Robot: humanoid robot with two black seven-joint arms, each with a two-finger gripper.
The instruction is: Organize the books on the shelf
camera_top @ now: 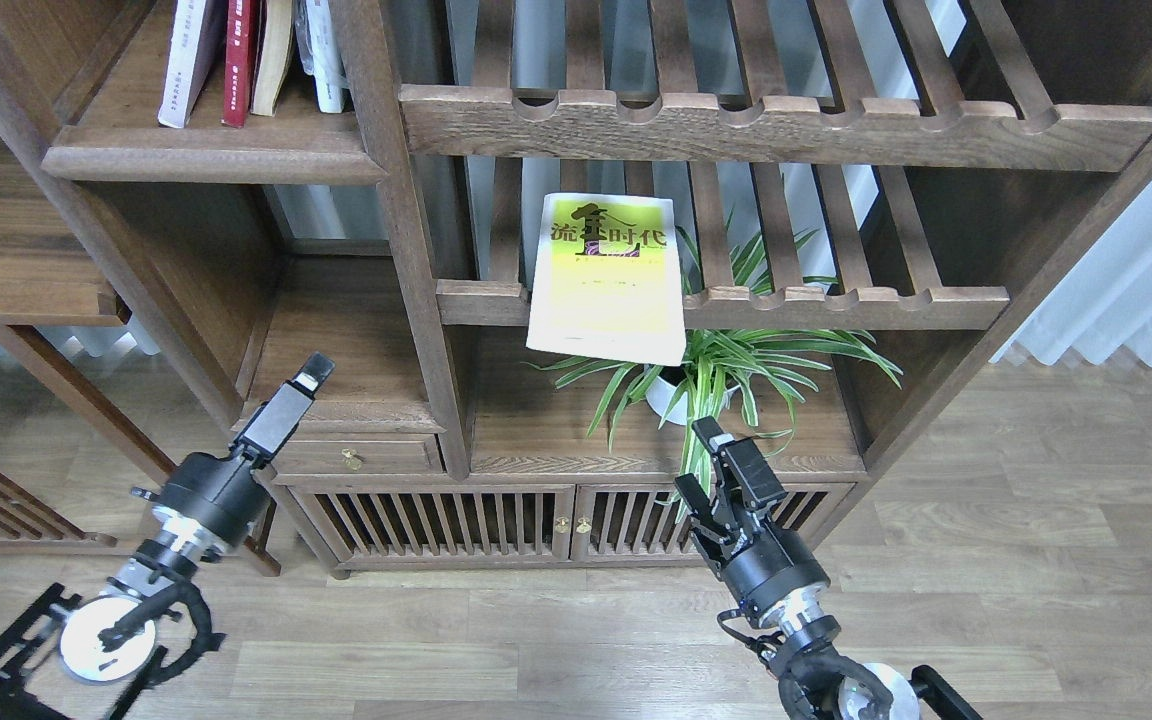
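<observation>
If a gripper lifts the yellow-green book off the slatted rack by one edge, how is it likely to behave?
The yellow-green book looks thin, so probably light and likely to flex. Its front edge overhangs the rack rail, so a push from behind could tip it onto the plant.

Yellow-green book [606, 280] bears black characters; dark-brown shelf [206, 160]; green-striped plant [736, 365].

We see the solid shelf [206, 150] carrying upright books [251, 55] at top left; the yellow-green book [606, 280] lies flat on the lower slatted rack [836, 300], overhanging its front rail
</observation>
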